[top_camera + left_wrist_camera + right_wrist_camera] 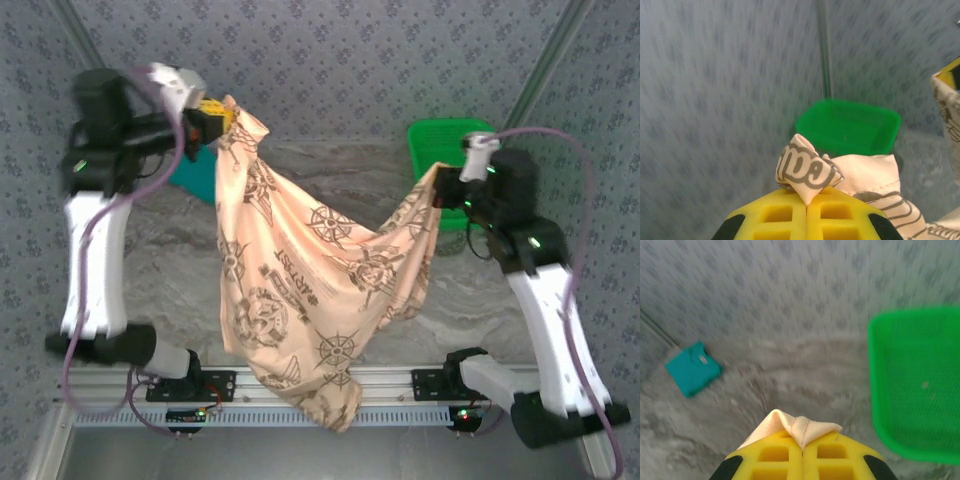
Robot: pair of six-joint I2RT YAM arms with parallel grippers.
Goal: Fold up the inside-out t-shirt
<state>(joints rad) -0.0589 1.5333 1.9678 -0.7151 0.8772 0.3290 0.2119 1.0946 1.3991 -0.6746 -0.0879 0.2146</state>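
Left hand (224,122), right hand (441,184) raised — t-shirt (300,275) pinched

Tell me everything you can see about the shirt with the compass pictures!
The t-shirt is peach-beige cloth with dark brown compass roses and lettering. It hangs crumpled and sagging in the air, one bunched bit pinched in the left end effector, another in the right end effector. Its lowest fold droops past the near edge of the table.

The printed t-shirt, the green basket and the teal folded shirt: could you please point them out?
printed t-shirt (300,290), top external view, middle of the hanging cloth.
green basket (920,390), right wrist view, bare mesh floor.
teal folded shirt (692,369), right wrist view, its centre.
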